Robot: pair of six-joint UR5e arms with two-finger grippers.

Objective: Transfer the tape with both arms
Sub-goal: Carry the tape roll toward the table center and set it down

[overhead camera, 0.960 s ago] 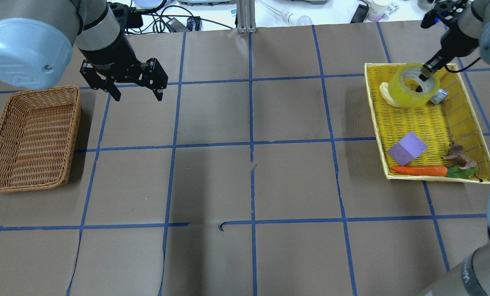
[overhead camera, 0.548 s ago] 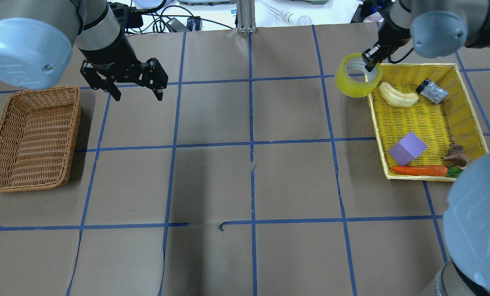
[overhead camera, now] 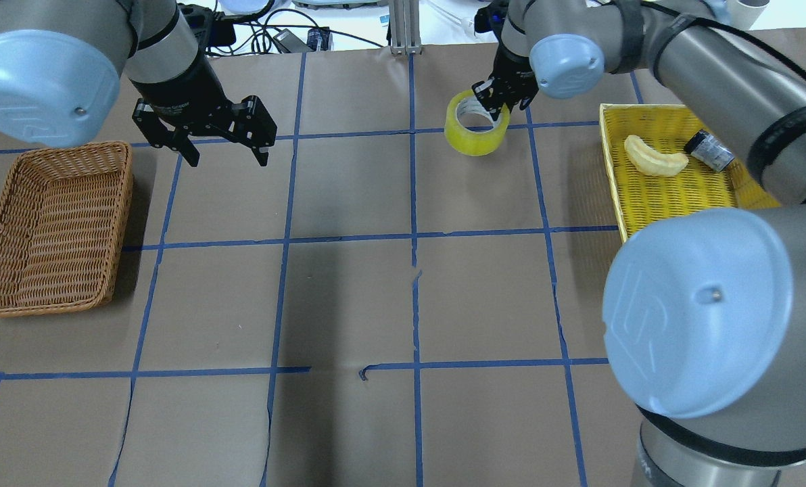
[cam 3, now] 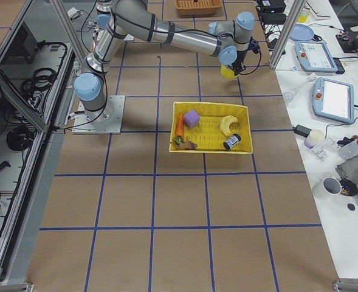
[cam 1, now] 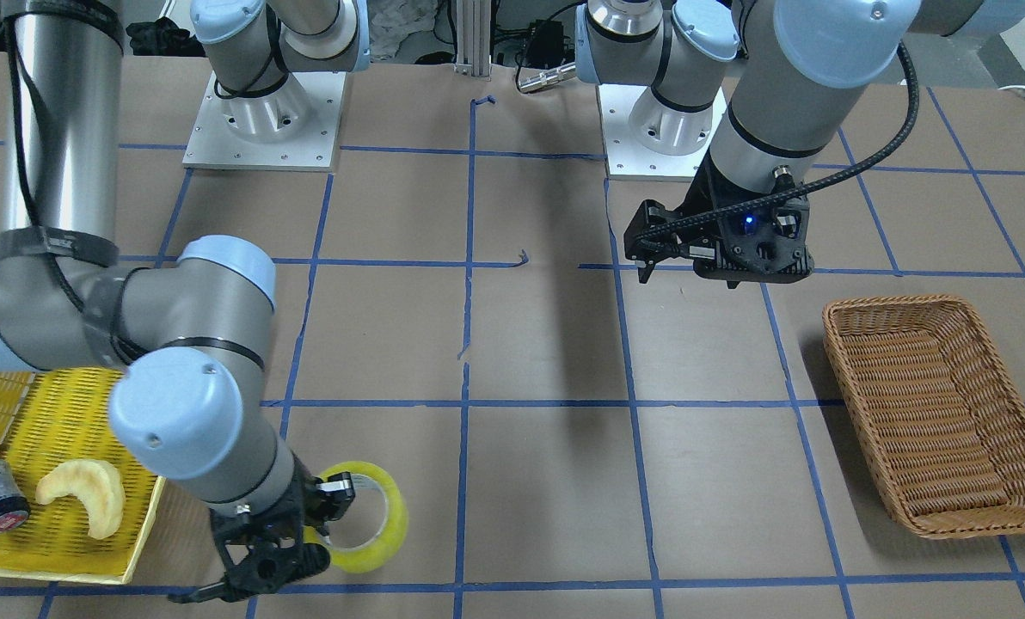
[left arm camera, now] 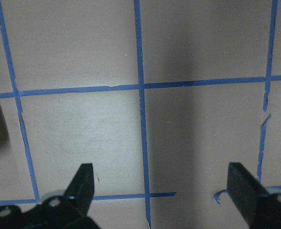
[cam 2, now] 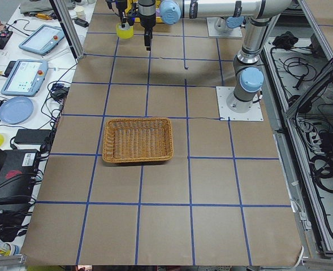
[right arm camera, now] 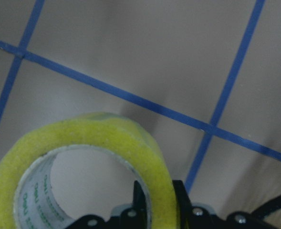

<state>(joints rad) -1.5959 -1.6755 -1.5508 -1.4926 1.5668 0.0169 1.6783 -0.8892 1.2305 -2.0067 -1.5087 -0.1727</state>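
Note:
The yellow tape roll [overhead camera: 462, 137] hangs above the table at the back, just right of the centre line. My right gripper [overhead camera: 495, 103] is shut on its wall, one finger inside the ring and one outside. The right wrist view shows the tape [right arm camera: 73, 138] pinched between the fingertips [right arm camera: 139, 200]. In the front-facing view the tape [cam 1: 389, 516] is held clear of the yellow tray. My left gripper [overhead camera: 228, 157] is open and empty, hovering at the back left, next to the wicker basket. The left wrist view shows its jaws wide apart over bare paper.
A brown wicker basket [overhead camera: 65, 150] lies at the left edge. A yellow tray [overhead camera: 607, 155] at the right holds a pale crescent pastry [overhead camera: 654, 157] and a small grey-black cylinder [overhead camera: 710, 150]. My right arm's elbow [overhead camera: 697, 311] hides the tray's near part.
My right gripper has lifted the tape out of the yellow tray and carried it left, toward the table's middle. The left arm has not moved.

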